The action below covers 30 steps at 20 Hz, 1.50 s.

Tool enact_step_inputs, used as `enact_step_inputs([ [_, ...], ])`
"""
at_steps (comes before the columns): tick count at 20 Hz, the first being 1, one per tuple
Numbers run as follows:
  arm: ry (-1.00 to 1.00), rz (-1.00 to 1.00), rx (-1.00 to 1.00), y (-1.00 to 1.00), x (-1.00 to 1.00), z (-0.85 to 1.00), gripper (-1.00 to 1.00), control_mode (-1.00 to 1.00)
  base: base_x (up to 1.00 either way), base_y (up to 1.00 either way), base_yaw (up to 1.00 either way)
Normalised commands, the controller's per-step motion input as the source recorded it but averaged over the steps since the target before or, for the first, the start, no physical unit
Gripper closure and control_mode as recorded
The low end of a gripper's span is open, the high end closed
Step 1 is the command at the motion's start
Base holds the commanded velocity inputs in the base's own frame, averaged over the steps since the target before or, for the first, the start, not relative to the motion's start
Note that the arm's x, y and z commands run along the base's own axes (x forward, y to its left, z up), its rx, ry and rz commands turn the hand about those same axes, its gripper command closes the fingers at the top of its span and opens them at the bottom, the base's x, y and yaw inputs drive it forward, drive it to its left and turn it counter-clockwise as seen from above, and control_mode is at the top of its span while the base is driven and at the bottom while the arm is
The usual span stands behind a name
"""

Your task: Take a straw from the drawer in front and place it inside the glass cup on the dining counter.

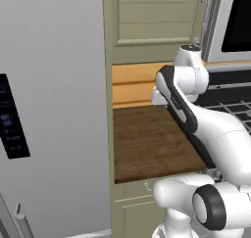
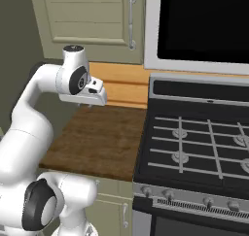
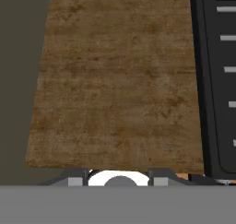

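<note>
Unlabelled wood counter (image 3: pixel 115 80) beside stove (image 3: pixel 216 80)

One dark wood counter (image 2: pixel 97 143), one black stove (image 2: pixel 194 152), one grey fridge (image 1: pixel 54 109), one wall cabinet door (image 2: pixel 87 21)

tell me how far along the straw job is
Nothing looks done yet. The gripper hangs above the short wood counter beside the stove, holding nothing. The drawer front below the counter looks closed. Left: open it, take the straw, carry it to the cup.
</note>
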Motion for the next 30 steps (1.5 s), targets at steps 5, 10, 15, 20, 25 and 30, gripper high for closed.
enact_step_inputs([
  [5,0.0,0.0,0.0,0.01,-0.01,0.0,-1.0,1.0,-0.48,0.04,0.0],
  [10,0.0,0.0,0.0,0.0,0.0,0.0,-1.0,1.0,-1.0,-0.02,0.0],
  [15,0.0,0.0,0.0,0.0,0.0,0.0,-1.0,1.0,-0.37,-0.43,0.25],
  [20,0.0,0.0,0.0,0.0,0.0,0.0,-1.0,1.0,0.0,-0.8,0.63],
  [25,0.0,0.0,0.0,0.0,0.0,0.0,-1.0,1.0,0.0,-0.69,0.71],
  [30,0.0,0.0,0.0,0.0,0.0,0.0,-1.0,1.0,-0.02,-0.69,0.71],
])
